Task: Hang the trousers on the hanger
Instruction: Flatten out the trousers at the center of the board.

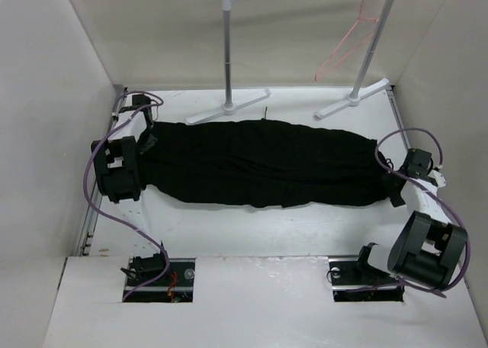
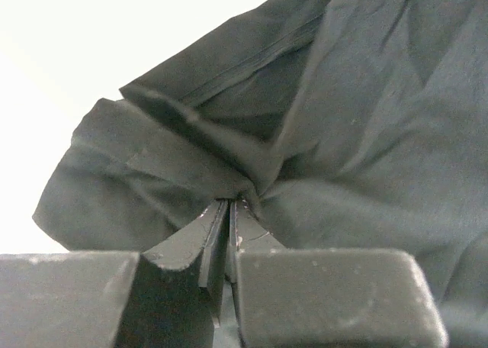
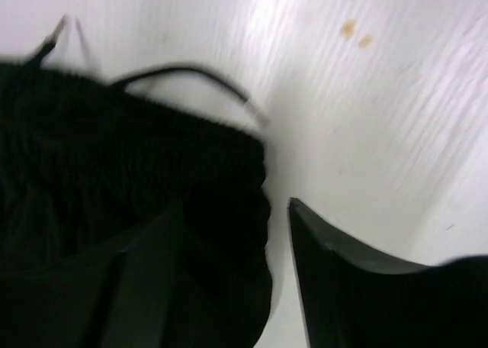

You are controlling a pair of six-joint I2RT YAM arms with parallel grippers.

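You are only starting on this job, as far as I can judge. Across the middle of the counter [image 1: 252, 226] the trousers [image 1: 259, 165] are lying flat, stretching almost from the left edge to the right edge. By the right edge your right claw [image 1: 395, 186] is sitting spread at the gathered waistband [image 3: 114, 134]. One finger is lying over the cloth, the other over bare counter, and the drawstring [image 3: 191, 69] is looping just beyond. By the left edge your left claw [image 2: 231, 204] is pressing together on a fold of the leg end, pinching the fabric. Toward the far right corner the hanger [image 1: 347, 46] is dangling from the rack [image 1: 227, 50], well apart from the garment. Nothing is draped over it yet. Lifting, carrying and threading are all waiting for you.
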